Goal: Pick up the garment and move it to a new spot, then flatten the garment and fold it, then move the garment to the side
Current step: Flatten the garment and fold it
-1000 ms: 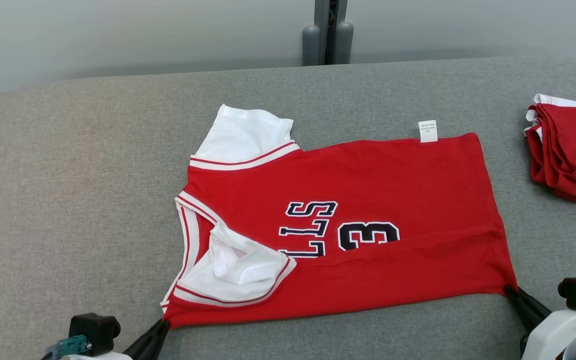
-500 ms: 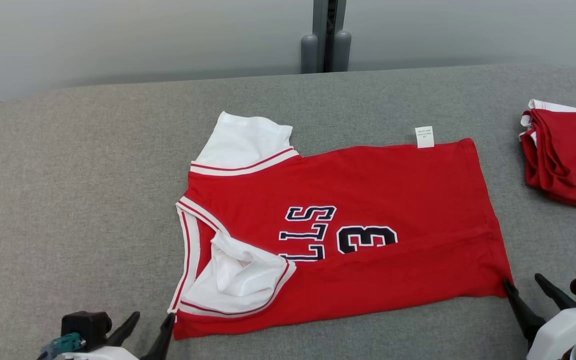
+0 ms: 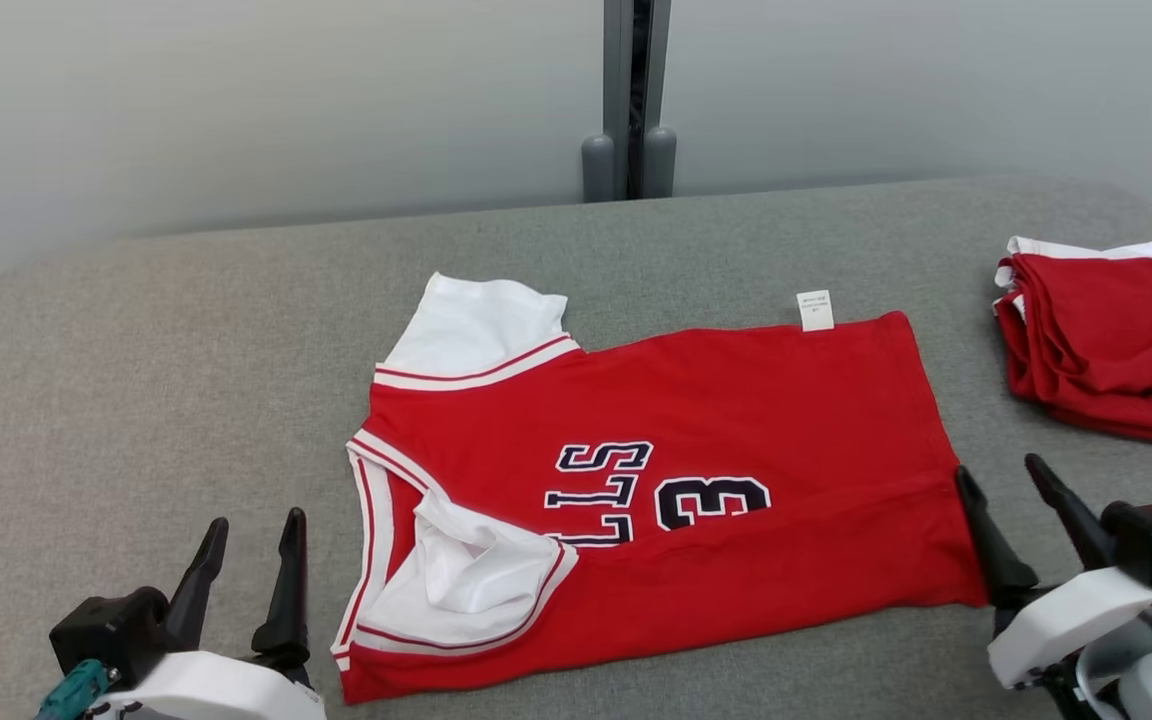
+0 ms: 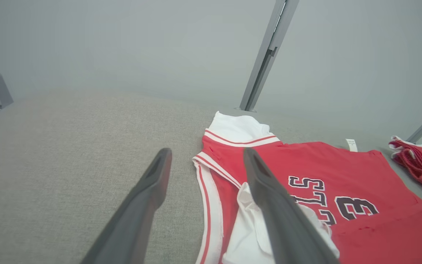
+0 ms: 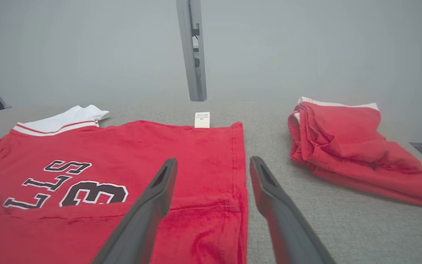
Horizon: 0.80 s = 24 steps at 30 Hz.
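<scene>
Release done: our left hand [image 3: 256, 517] and right hand [image 3: 997, 466] now stand open beside the garment [image 3: 736, 400]; we judge one fold laid.

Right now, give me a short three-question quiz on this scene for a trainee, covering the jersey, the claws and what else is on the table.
1. True or false: the left claw is shut on the red jersey.
2. Where does the folded red pile lie relative to the jersey? A: to the robot's left. B: to the robot's right. C: on top of it.
3. Fill in: the white label sticks out from the jersey's ___ edge, near or far from the robot.

Key: 1 false, it is open, beside the jersey. 2 B. 3 far.
</scene>
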{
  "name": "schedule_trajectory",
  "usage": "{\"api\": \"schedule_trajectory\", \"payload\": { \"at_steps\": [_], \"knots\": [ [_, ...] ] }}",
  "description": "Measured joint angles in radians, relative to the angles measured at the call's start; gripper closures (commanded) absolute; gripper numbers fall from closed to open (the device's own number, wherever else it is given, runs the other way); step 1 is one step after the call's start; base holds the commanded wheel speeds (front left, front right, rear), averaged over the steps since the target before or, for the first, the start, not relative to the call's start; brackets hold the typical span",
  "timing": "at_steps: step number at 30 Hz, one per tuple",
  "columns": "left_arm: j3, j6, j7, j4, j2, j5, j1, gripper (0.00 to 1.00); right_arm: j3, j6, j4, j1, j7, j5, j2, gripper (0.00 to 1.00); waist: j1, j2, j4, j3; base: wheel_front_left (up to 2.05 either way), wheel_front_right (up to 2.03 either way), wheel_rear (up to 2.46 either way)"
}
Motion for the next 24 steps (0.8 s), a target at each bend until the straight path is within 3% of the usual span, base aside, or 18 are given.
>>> {"api": "schedule_trajectory", "payload": {
  "at_steps": [4, 8, 16, 24],
  "knots": [
    [0.006, 0.005, -0.044, 0.023, -0.049, 0.007, -0.001, 0.0, -0.042, 0.0, -0.055, 0.041, 0.0, -0.073, 0.061, 0.0, 0.0, 0.0, -0.008, -0.032, 0.0, 0.0, 0.0],
    [-0.019, -0.023, -0.038, 0.091, -0.073, 0.008, -0.056, 0.0, -0.037, 0.0, -0.057, 0.061, 0.0, -0.099, 0.088, 0.0, 0.0, 0.0, -0.017, -0.043, 0.0, 0.0, 0.0],
    [-0.067, -0.101, 0.036, 0.293, -0.124, 0.019, -0.337, 0.0, 0.003, 0.0, -0.045, -0.004, 0.0, -0.11, 0.105, 0.0, 0.0, 0.0, -0.042, -0.004, 0.0, 0.0, 0.0],
    [-0.095, -0.159, 0.107, 0.554, -0.168, 0.046, -0.653, 0.0, 0.038, 0.0, -0.058, -0.119, 0.0, -0.101, 0.117, 0.0, 0.0, 0.0, -0.072, 0.116, 0.0, 0.0, 0.0]
  ]
}}
